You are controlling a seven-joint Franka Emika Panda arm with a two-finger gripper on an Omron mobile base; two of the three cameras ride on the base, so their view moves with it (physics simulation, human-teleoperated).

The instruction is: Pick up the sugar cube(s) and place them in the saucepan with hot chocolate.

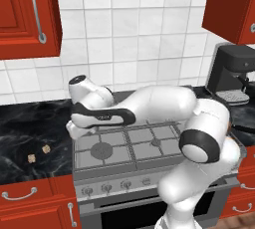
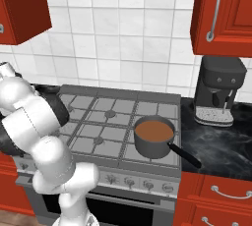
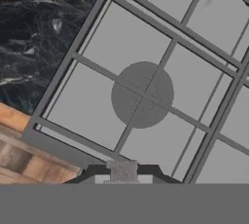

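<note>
Left of the stove, two cubes (image 1: 39,154) lie on the desk (image 1: 30,128); one saucepan (image 2: 154,136) sits apart; my end effector (image 3: 124,169) is pressed together.

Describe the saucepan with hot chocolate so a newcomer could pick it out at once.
Start at the steel stove between the red cabinets. On its front right burner stands the saucepan, round, dark grey, handle pointing toward the front right. Unlike the black coffee machine nearby, it holds brown liquid.

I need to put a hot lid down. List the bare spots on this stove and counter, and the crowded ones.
Free: the stove's back grates behind the saucepan, and the front left burner. Free too: black counter behind the two sugar cubes. Crowded: the counter right of the stove, between the saucepan's handle and the coffee machine.
</note>
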